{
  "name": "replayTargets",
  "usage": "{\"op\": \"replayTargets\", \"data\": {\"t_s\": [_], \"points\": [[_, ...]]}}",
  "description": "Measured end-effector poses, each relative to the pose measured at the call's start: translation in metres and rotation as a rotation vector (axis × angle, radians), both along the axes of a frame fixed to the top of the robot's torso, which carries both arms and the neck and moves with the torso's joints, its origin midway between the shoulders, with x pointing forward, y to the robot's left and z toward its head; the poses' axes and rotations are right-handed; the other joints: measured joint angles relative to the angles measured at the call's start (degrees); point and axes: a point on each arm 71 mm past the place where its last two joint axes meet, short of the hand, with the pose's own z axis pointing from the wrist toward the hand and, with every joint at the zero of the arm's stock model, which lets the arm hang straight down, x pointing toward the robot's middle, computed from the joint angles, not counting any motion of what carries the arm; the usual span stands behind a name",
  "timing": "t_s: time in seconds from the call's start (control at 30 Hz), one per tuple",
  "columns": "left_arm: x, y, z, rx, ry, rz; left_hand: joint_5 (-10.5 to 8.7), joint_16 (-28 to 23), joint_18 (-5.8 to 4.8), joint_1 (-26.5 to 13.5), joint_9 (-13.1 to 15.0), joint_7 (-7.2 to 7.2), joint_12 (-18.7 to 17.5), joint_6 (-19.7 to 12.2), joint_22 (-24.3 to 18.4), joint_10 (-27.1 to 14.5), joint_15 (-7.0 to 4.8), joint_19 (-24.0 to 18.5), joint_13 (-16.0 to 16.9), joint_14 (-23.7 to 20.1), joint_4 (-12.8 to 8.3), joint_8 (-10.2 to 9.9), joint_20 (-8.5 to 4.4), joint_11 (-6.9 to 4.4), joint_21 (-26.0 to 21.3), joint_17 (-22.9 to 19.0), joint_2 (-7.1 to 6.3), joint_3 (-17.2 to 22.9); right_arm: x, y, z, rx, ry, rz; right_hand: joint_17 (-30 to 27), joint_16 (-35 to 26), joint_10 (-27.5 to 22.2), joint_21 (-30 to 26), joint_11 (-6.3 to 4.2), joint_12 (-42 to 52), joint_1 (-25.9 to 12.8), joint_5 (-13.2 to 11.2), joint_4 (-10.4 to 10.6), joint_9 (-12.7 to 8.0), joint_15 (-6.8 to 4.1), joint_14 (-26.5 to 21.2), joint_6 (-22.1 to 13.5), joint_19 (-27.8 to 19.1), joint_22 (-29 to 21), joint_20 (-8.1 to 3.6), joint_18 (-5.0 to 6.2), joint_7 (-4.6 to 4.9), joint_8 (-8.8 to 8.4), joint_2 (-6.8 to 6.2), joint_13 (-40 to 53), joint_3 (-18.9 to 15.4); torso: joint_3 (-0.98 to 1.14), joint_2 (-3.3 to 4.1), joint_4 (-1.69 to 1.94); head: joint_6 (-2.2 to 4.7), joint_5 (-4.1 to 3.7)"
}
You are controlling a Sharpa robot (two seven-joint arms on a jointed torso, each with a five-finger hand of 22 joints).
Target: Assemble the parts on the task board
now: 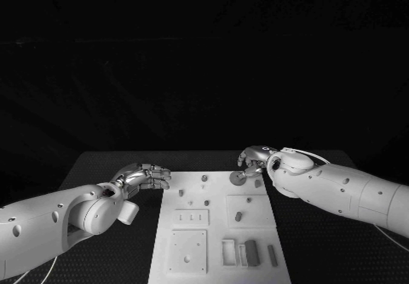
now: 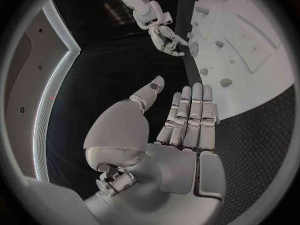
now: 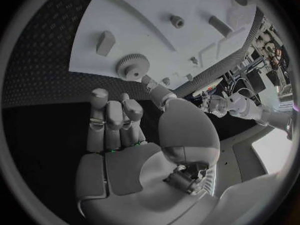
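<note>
The white board [image 1: 217, 228] is lying in the middle of the black table [image 1: 111, 163], running from the near edge toward the far side. The right hand [image 1: 253, 160] is reaching in over the board's far right corner, its fingers curling down toward a small toothed gear [image 1: 237, 179] that is resting on the board there. In the right wrist view the gear [image 3: 132, 66] is sitting just beyond the fingertips [image 3: 99, 96], and the pictures are not showing whether any finger is touching it, but this hand is holding nothing. The left hand [image 1: 146, 176] is hovering just beside the board's far left edge, over the bare table. In the left wrist view this hand [image 2: 181, 130] is showing its fingers straight and side by side with the thumb standing apart, holding nothing.

Several small pegs [image 1: 205, 177] are standing on the far part of the board. A short block [image 1: 239, 216] is lying on a raised square plate right of the board's centre. Toward the near right corner, a dark rectangular block [image 1: 252, 251] and a thin bar [image 1: 272, 255] are lying side by side, next to a pale rectangular frame [image 1: 229, 251]. A square plate with small holes [image 1: 187, 251] is occupying the near left part of the board.
</note>
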Motion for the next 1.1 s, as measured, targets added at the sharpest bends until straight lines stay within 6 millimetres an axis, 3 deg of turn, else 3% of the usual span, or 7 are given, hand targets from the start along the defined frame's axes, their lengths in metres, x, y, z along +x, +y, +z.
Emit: {"op": "replayTargets", "data": {"t_s": [0.6, 1.1], "points": [[0.000, -0.001, -0.001, 0.004, 0.009, -0.004, 0.00, 0.0, 0.00, 0.0, 0.0, 0.00, 0.0, 0.0, 0.0, 0.0, 0.00, 0.0, 0.0, 0.0, 0.0, 0.0, 0.00, 0.00, 0.0, 0.1, 0.00, 0.0, 0.001, 0.008, -0.021, -0.010, 0.052, 0.012, 0.1, 0.2, -0.2, 0.0, 0.22, 0.5, 0.0, 0.0, 0.2, 0.0, 0.15, -0.2, -0.2, -0.2, 0.0, -0.03, -0.17, 0.03, 0.10, 0.00, 0.0, -0.2, -0.10, -0.02, 0.05, -0.40, 0.31], [0.001, -0.001, -0.001, 0.005, 0.012, -0.004, 0.00, 0.0, 0.00, 0.0, -0.1, 0.00, -0.2, 0.0, 0.0, 0.0, 0.00, 0.0, 0.0, 0.0, 0.0, 0.0, 0.00, 0.00, 0.0, 0.1, 0.00, 0.0, 0.003, 0.009, -0.023, -0.011, 0.042, 0.020, 0.2, 0.5, -0.3, 0.2, 0.29, 0.9, 0.6, 0.0, -1.2, 0.2, 0.23, -0.3, 1.1, -0.2, 0.0, -0.02, -0.18, -0.25, 0.73, 2.75, 0.0, 0.1, -0.08, -0.02, -0.03, -0.68, 0.38]]}}
